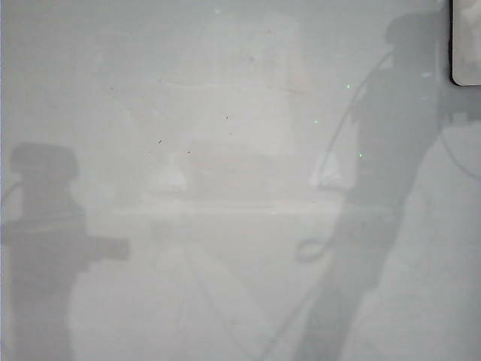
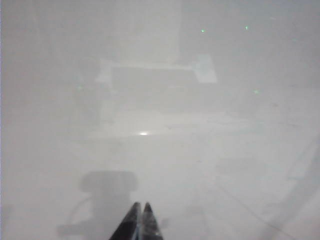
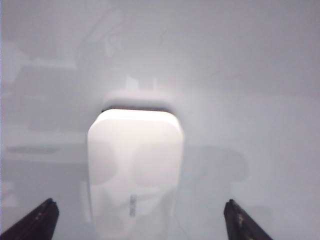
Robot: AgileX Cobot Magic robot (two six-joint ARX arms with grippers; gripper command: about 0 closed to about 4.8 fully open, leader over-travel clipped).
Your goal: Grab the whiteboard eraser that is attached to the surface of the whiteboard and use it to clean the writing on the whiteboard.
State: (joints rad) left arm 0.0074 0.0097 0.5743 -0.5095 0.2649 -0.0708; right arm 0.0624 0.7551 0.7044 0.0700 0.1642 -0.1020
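Two black fingertips of the right gripper (image 3: 138, 220) stood far apart in the right wrist view, one on each side of the whiteboard eraser (image 3: 135, 172), and neither touched it. The gripper held nothing. That eraser, a white rounded block with a faint mark near its middle and a dark edge showing at its far end, lay flat on the whiteboard (image 3: 260, 100) between the spread fingers. Bare glossy board lay open on both sides of the eraser and beyond it.

In the left wrist view the left gripper (image 2: 140, 220) had its two dark fingertips pressed together, gripping nothing, over bare whiteboard (image 2: 240, 160) that ran clear ahead of it, with only shadows and reflections on it.

From the exterior view, the eraser (image 1: 467, 45) sat at the upper right corner of the picture, cut off by the frame edge, well apart from the rest of the pale board (image 1: 225, 286). A few tiny dark specks dotted the upper middle of the board. No blue writing could be made out anywhere on it.
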